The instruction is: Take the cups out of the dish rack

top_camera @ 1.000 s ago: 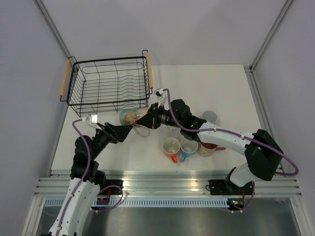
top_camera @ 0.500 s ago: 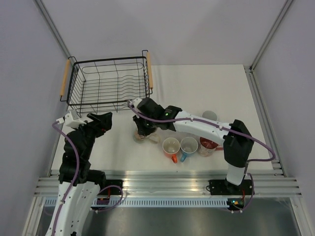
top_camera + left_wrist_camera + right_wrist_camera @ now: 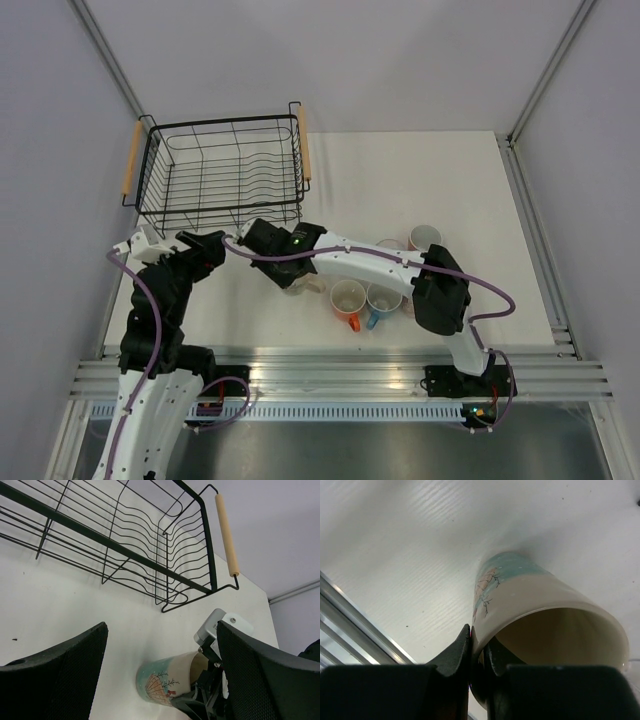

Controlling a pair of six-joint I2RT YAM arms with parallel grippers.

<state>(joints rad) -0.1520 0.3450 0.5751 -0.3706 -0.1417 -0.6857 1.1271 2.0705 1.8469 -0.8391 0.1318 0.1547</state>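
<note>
Fingers of the right tool (image 3: 477, 647) pinch the rim of the cream mug (image 3: 530, 595), its base down on the tabletop (image 3: 395, 540), just in front of the dish rack (image 3: 220, 180). Left tool (image 3: 161, 630) gapes wide, holding nothing, nearby. The other cups (image 3: 365, 297) stand rightward.

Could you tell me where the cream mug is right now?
Top view: the cream mug is on the table between the dish rack and the orange mug, its rim pinched by the right gripper.

The cream mug (image 3: 520, 595) has a green band and little trees, its rim pinched in the right claw (image 3: 479, 645). The dish rack (image 3: 225, 175) sits just behind.
</note>
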